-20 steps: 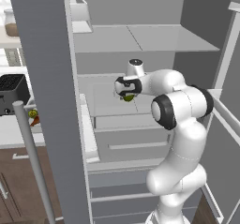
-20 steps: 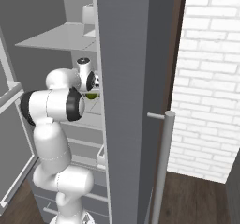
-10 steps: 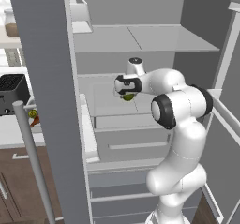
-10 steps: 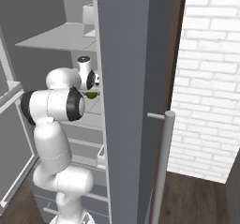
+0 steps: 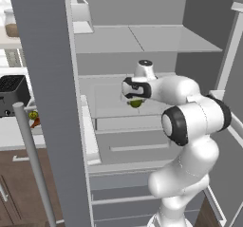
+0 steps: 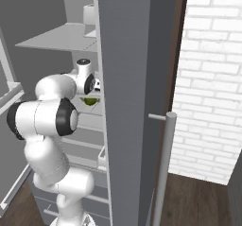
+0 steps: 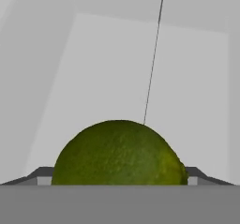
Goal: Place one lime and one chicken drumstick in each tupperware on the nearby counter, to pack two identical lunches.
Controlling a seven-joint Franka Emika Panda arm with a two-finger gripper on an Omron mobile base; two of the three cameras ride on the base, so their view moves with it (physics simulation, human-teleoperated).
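1. Location: the white arm reaches into an open grey refrigerator (image 5: 137,45), over a pale grey shelf (image 5: 114,109).
2. Pincer state: the two-finger gripper (image 5: 135,101) stands wide with one round, dark green, dimpled lime (image 5: 136,103) between its jaws. In the hand view the lime (image 7: 119,153) sits between the two dark finger tips (image 7: 41,172) and reaches both; the jaws appear closed onto it, so judge it as held.
3. Position of the task item: in the right base view the lime (image 6: 90,100) hangs just under the gripper (image 6: 91,97), close above the shelf. Whether it is clear of the shelf cannot be told.
4. Progress, judged: well along. One lime is in the grip inside the refrigerator; another lime and a chicken drumstick are already on the counter.
5. Remaining, judged: carry this lime to a tupperware on the counter, then place a second lime and two chicken drumsticks.
6. Count: limes, two. One lime and a chicken drumstick lie on the counter at the far left of the left base view.
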